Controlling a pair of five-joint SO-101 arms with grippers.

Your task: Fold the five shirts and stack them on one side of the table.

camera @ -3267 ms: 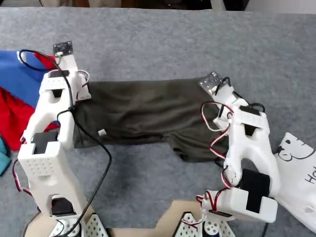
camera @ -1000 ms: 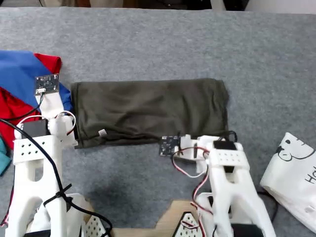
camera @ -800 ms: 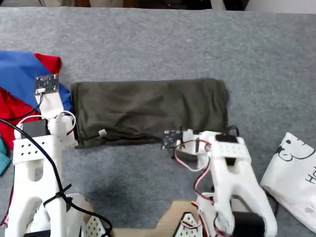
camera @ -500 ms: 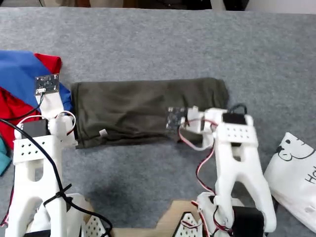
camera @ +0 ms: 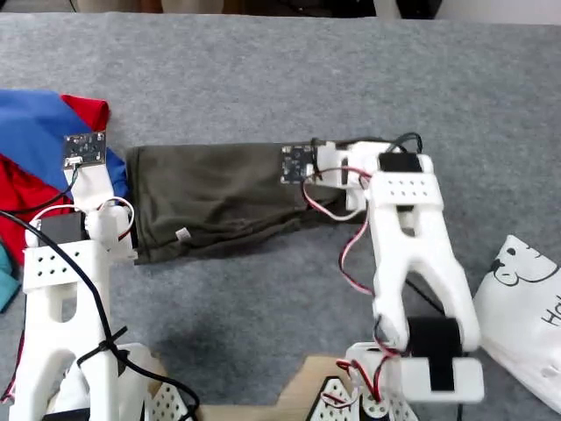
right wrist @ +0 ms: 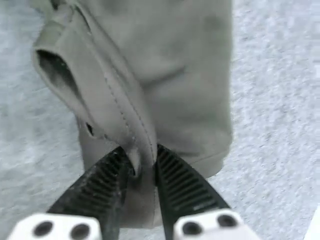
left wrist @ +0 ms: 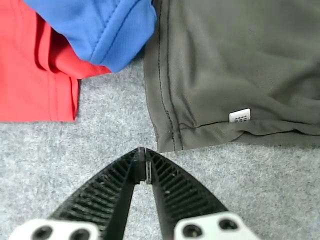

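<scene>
The dark olive-green cotton shirt [camera: 210, 189] lies as a long folded band across the middle of the grey felt table cover [camera: 263, 70]. A loose flap at its right end is raised off the felt. The right gripper [right wrist: 142, 160] is clamped on the stitched hem of that end, and the fabric bunches into an open loop just beyond the jaws. A second ago this arm sat low at the band's near edge. Since then the arm has swung up over the cloth and lifted the loose flap up from the near edge, so the band now looks narrower at the right in the high view. The loose sleeve that bulged out of the near edge a few seconds ago is no longer there.

This looks like the start of a small fold, with the loose flap being carried in over the band. The fold is not yet laid down.

The left gripper [left wrist: 141, 165] has kept its place for the last second, fingers pressed together and holding nothing. It is just off the shirt's near left corner, close to the small white label [left wrist: 240, 115].

Beside that corner lies a blue and red jersey shirt [camera: 35, 132], unfolded. A white printed shirt [camera: 521, 298] lies at the table's right edge, well apart, so most of the task likely remains.
</scene>
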